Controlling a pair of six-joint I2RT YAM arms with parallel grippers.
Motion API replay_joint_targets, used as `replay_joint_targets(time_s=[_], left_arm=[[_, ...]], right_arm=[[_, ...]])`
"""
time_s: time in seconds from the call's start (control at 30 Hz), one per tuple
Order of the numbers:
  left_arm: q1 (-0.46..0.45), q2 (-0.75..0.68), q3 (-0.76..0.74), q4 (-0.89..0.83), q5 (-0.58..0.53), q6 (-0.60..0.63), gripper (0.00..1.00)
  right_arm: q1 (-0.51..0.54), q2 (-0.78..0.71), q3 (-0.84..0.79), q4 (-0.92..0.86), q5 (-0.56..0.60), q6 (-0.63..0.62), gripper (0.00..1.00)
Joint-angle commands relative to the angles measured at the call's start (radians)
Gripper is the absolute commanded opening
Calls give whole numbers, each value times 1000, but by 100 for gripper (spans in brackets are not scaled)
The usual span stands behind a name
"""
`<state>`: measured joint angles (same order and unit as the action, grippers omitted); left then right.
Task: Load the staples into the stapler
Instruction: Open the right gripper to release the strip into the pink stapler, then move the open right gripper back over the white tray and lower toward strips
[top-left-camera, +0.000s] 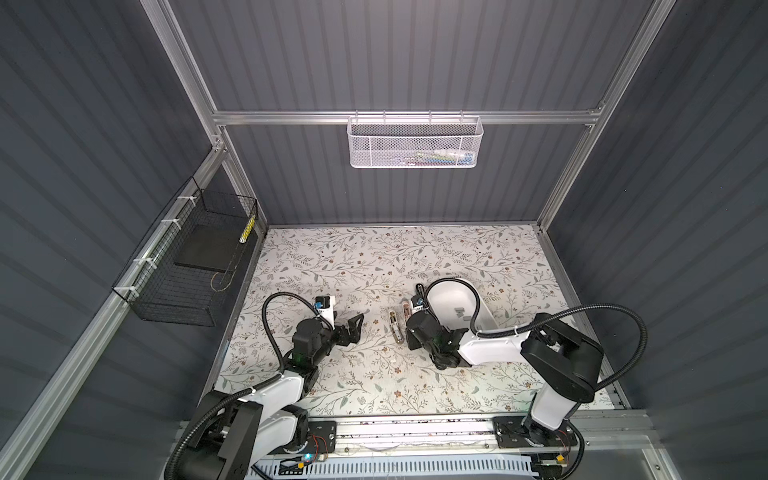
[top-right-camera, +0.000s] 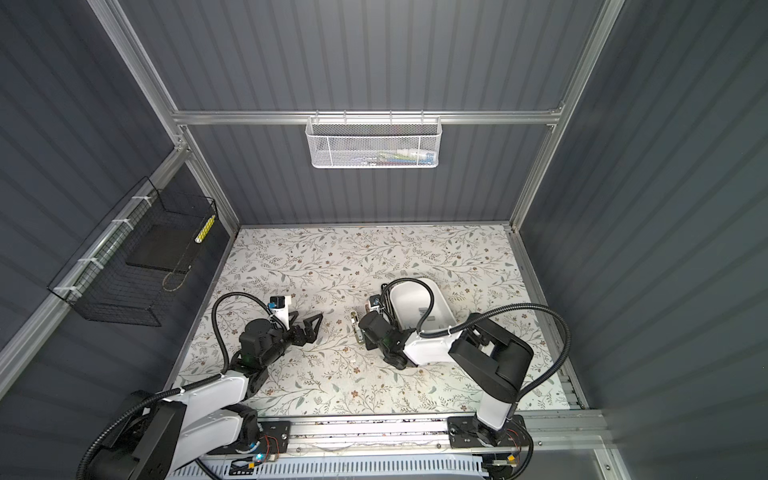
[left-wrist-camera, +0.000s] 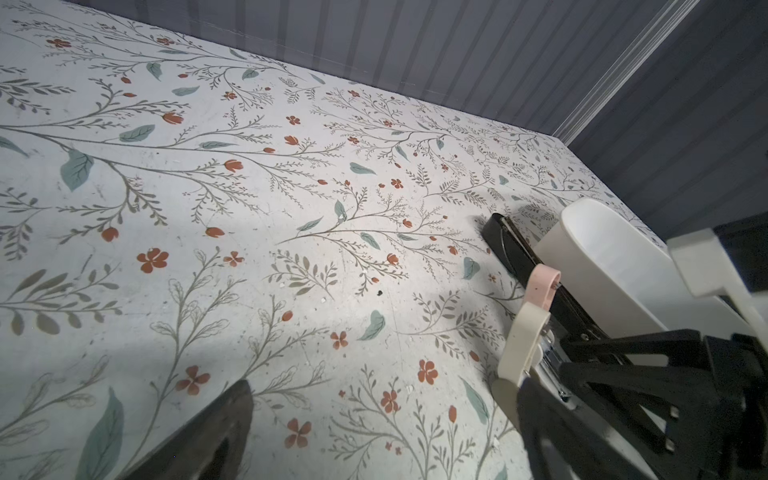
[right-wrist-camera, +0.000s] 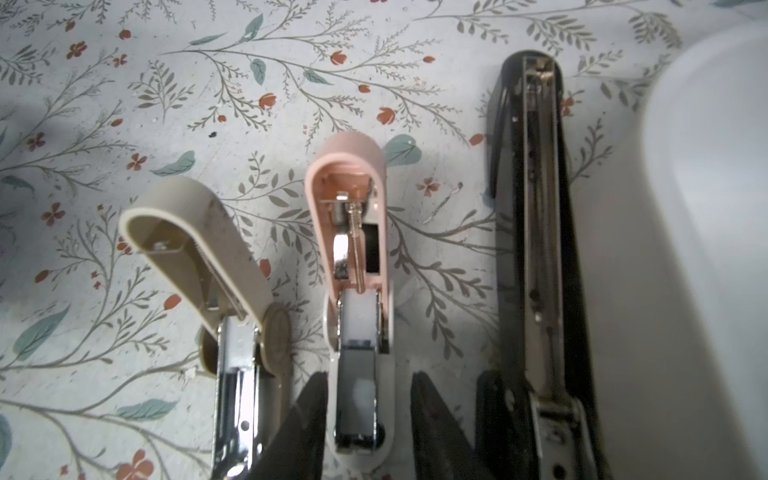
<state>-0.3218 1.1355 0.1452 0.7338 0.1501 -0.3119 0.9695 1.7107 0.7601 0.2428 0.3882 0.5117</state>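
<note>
Right pincer (right-wrist-camera: 368, 376) hangs over floral tabletop (top-left-camera: 374, 257) inside grey walls (top-left-camera: 374, 62).

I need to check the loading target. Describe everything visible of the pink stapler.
The pink stapler lies on the floral table, between a beige stapler and a black stapler, touching neither. Its pink plastic lid is swung up, baring a spring rod and shiny metal inside. Below, a metal magazine channel sits in a white base. The right gripper's open jaws straddle its magazine end; contact is unclear.
</note>
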Motion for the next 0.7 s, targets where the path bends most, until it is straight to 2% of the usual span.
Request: replay_joint_targets(time_s=[0.0, 0.27, 0.4, 0.57, 0.67], left_arm=[[-6, 5, 25, -4, 2, -5, 99], [-6, 3, 26, -6, 2, -6, 99], [-6, -16, 25, -21, -20, -6, 99], [-6, -17, 44, -73, -125, -22, 99], [-6, -3, 72, -120, -203, -34, 99]], right_arm=[[6, -49, -8, -26, 12, -6, 39], [8, -166, -22, -65, 16, -4, 39], [6, -275, -32, -142, 79, 13, 39], [-44, -410, 65, -468, 221, 45, 37], [-132, -472, 128, -649, 210, 57, 35]])
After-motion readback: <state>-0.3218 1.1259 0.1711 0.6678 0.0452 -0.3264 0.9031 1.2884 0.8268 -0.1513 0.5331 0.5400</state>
